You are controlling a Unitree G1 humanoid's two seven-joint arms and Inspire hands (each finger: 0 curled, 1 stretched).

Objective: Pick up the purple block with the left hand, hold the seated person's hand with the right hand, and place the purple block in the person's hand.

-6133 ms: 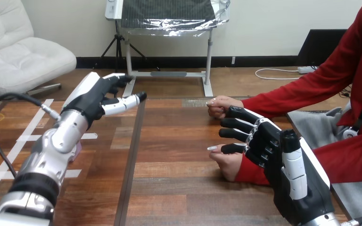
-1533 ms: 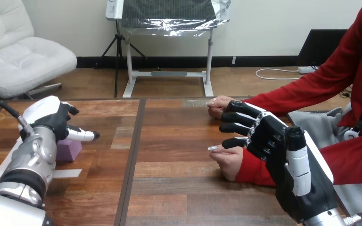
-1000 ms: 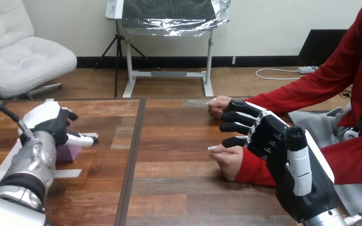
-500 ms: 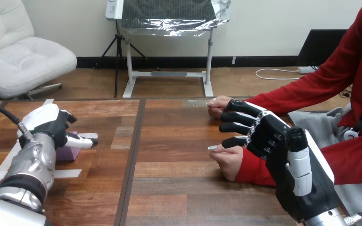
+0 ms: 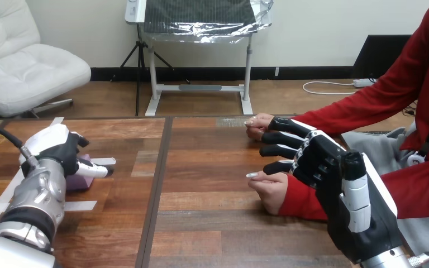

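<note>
On the tabletop [image 5: 212,215], the purple block [image 5: 81,183] lies unlifted just beneath my left hand's [image 5: 61,149] loosely spread fingers, while my right hand's [image 5: 335,187] straight fingers reach over the person's nearer hand [image 5: 268,188], unclasped.

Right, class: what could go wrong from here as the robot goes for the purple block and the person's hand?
1. The left hand hides most of the purple block, so its grasp may be off-centre and the block could slip.
2. The person's nearer hand, beside the right hand, is curled shut, leaving no palm to receive it.
3. The right hand's straight fingers might pinch when closing.
</note>
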